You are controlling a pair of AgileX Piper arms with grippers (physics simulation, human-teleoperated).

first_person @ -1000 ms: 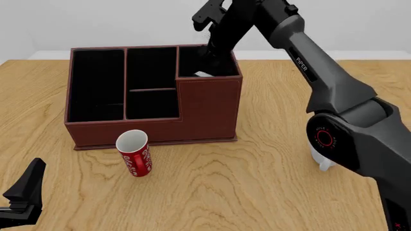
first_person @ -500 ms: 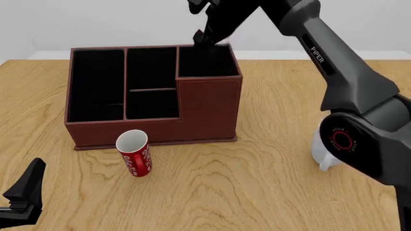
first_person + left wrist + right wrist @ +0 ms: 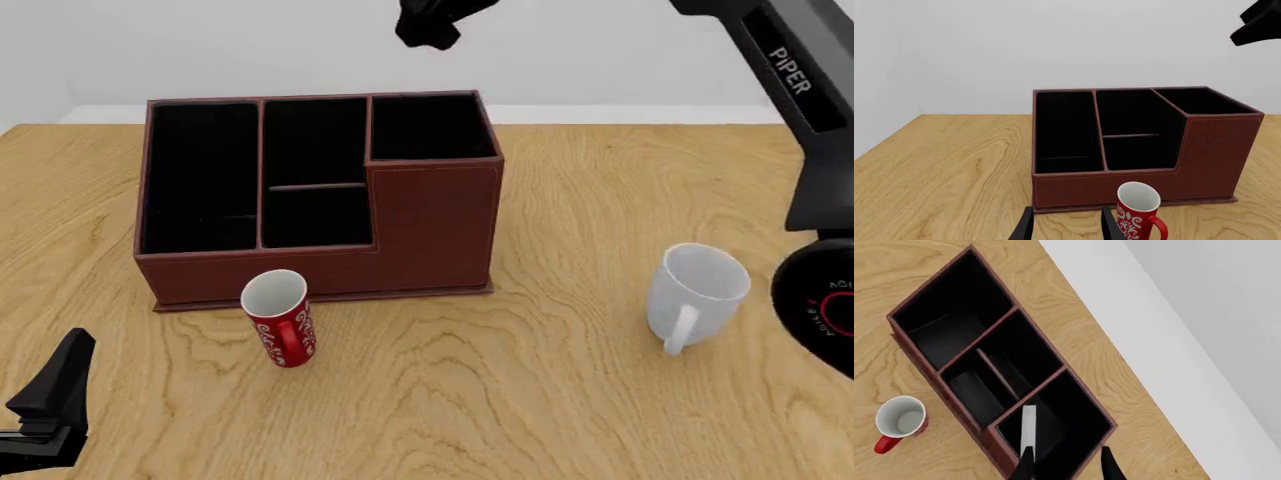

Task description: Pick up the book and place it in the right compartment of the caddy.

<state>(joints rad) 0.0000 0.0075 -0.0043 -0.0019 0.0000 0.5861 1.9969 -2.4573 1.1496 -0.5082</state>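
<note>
- Right arm [image 3: 801, 90]: dark grey link, white "PIPER" lettering along it.
- Joint housing [image 3: 825, 300]: rounded, black, with a red ring mark (partly cut off at frame edge).
- Left gripper [image 3: 47, 405]: matte black, angular fingers.

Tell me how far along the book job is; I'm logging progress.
Apparently done: the right wrist view shows the book, its white page edge visible, inside the caddy's right compartment. The right gripper is above it, empty. Nothing seems left but retracting.
</note>
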